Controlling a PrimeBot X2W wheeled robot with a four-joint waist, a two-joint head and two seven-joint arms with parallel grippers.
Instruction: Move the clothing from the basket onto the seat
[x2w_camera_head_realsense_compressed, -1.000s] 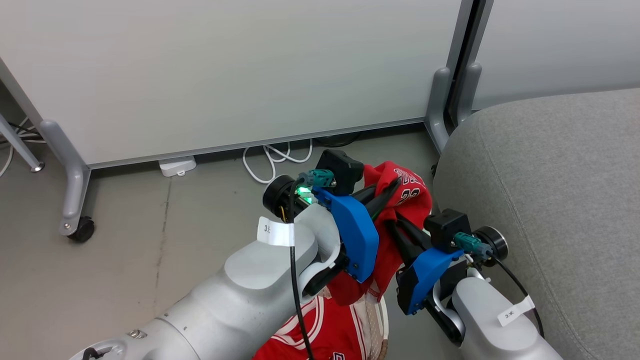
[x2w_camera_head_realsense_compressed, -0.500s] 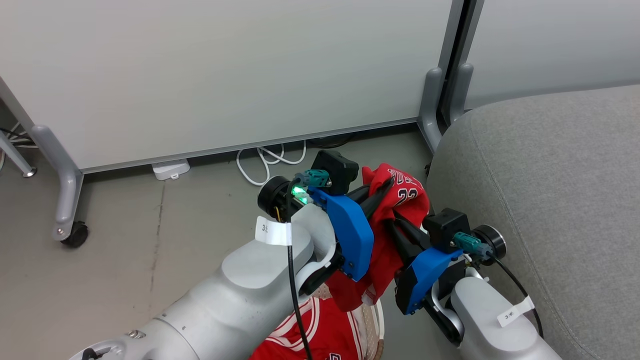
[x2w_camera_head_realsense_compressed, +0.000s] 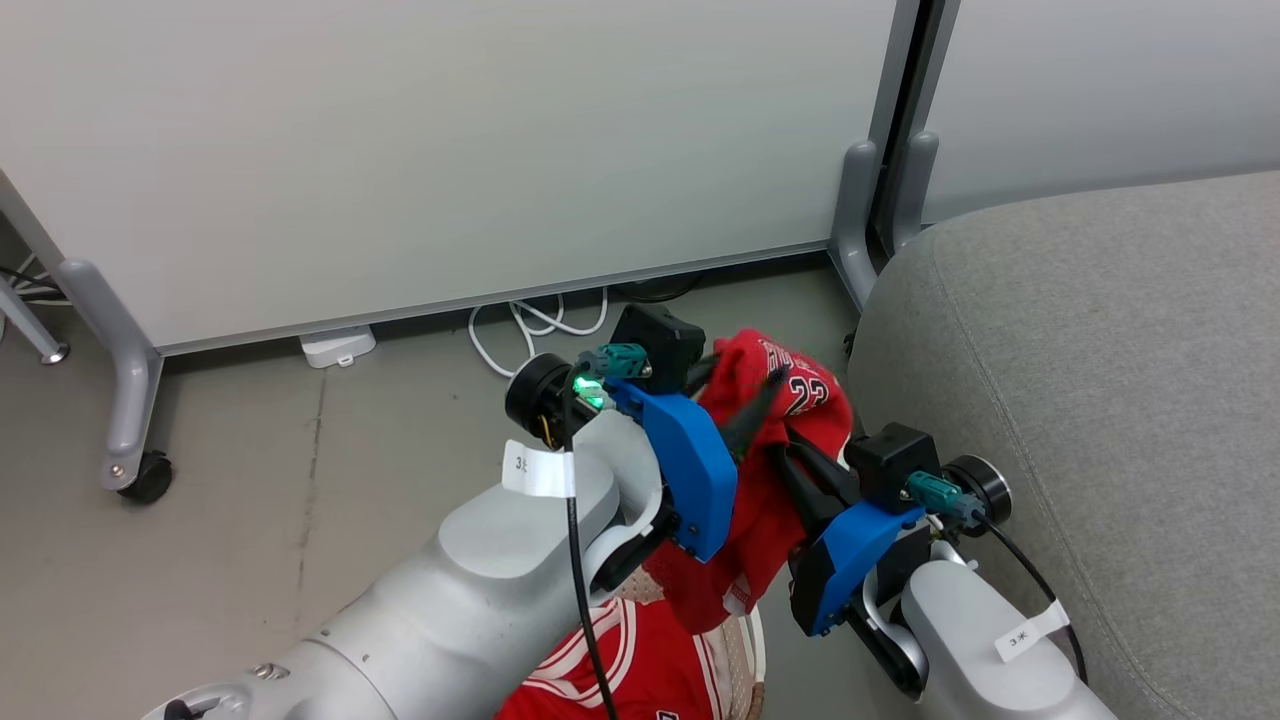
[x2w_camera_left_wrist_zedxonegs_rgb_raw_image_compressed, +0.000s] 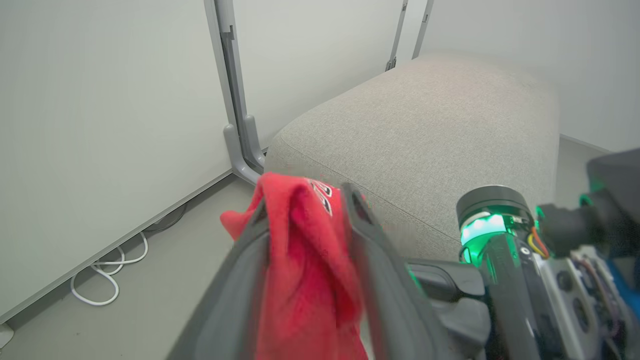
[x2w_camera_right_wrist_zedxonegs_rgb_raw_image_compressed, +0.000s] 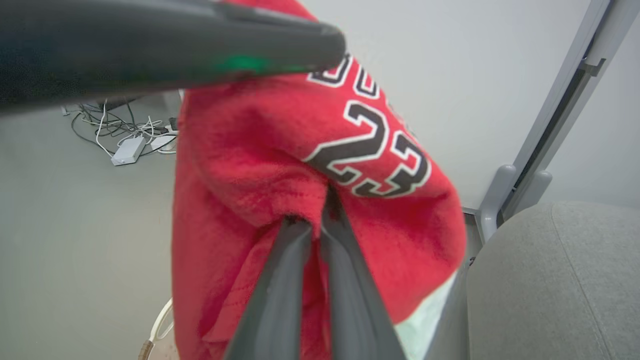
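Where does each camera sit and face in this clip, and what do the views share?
Head view: on the head, facing forward and down at floor, partition and seat; shows both forearms, left gripper and right gripper holding the clothing.
Left wrist view: on the left wrist, facing the seat; its own fingers flank the clothing, right arm beside.
Right wrist view: on the right wrist, facing the clothing's "23"; own fingers pinch it, a left finger crosses above.
Shared: all three show clothing and seat.
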